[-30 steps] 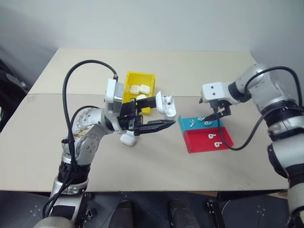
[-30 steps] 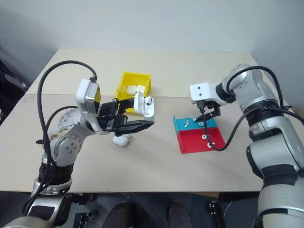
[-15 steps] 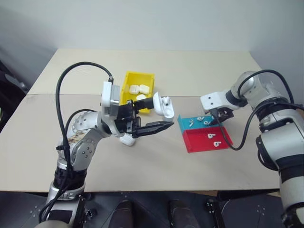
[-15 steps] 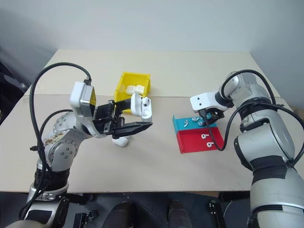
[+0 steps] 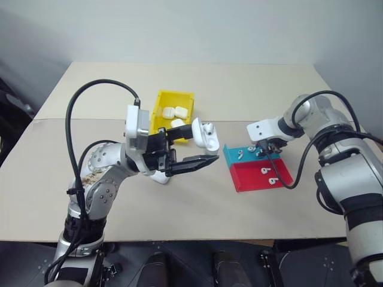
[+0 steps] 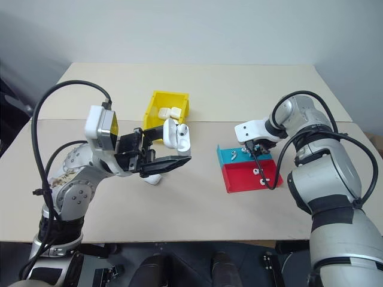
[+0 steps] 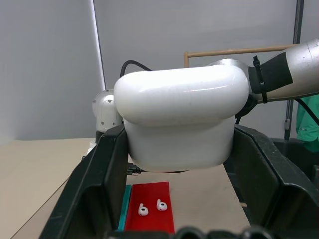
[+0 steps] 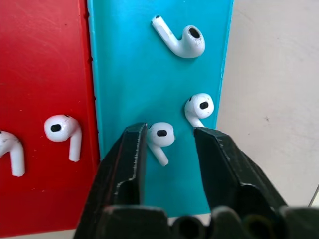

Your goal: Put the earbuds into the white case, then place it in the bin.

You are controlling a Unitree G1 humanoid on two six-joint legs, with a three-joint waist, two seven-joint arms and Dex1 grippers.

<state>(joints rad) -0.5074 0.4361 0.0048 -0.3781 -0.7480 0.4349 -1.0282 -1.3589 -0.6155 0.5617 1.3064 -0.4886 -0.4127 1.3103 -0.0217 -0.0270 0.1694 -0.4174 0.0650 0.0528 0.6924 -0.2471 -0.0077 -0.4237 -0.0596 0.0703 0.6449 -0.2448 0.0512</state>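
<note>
Left pincer (image 5: 192, 148) clamped on small glossy white open-lidded case (image 5: 204, 135) above beige tabletop (image 5: 197, 203), right pincer (image 8: 169, 149) parted around tiny white earbud (image 8: 160, 140) in shallow teal tray (image 8: 124, 89) (not yet gripped), bright yellow plastic bin (image 5: 173, 99) behind.

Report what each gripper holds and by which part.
The left gripper holds the open white case by its lower body. The right gripper straddles an earbud on the teal tray, not yet gripping it.
</note>
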